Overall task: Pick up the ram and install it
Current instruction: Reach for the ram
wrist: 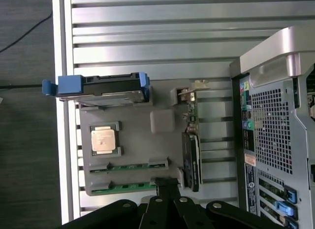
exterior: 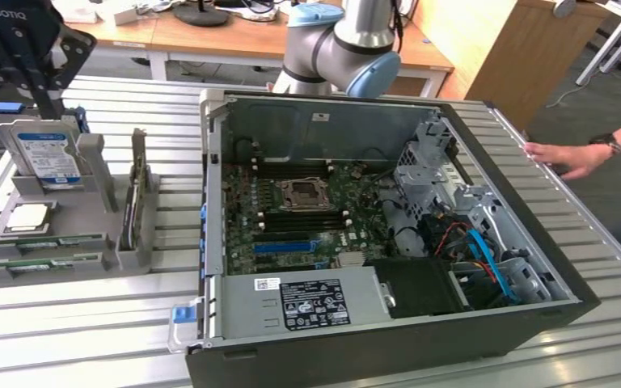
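Grey tray (wrist: 142,140), ram (wrist: 129,166) in slots, processor (wrist: 103,140)

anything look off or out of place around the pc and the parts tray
Only one thing: a person's hand sits at the edge of the table on the exterior view's right, beside the open computer case. The two ram sticks stand on edge in their parts holder, nothing askew.

The ram (exterior: 46,241) is green in a plain grey tray (exterior: 30,277), the hard drive (exterior: 43,153) has a white-and-blue label, the motherboard (exterior: 289,218) is green, the arm (exterior: 343,44) silver with pale blue caps, the table (exterior: 73,331) silver, striped with grooves
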Motion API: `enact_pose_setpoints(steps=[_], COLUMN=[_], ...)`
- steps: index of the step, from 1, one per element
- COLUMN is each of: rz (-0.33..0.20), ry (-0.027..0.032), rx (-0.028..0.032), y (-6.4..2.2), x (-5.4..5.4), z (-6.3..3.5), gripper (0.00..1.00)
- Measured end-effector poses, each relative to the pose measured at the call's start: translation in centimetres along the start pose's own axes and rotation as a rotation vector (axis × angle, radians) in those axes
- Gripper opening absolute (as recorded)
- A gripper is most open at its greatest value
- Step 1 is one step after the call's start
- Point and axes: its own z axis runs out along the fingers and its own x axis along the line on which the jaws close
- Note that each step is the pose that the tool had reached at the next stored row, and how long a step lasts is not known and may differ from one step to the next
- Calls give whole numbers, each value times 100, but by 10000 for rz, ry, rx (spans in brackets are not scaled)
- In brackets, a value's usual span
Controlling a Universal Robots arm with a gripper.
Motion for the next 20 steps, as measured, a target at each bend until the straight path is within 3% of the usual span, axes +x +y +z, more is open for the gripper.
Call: enact_pose_setpoints(steps=[16, 20], rz=[0, -1], ry=[1, 0], rx=[0, 0], y=[-25, -28], x=[392, 428], z=[-7, -7], gripper=[11, 11])
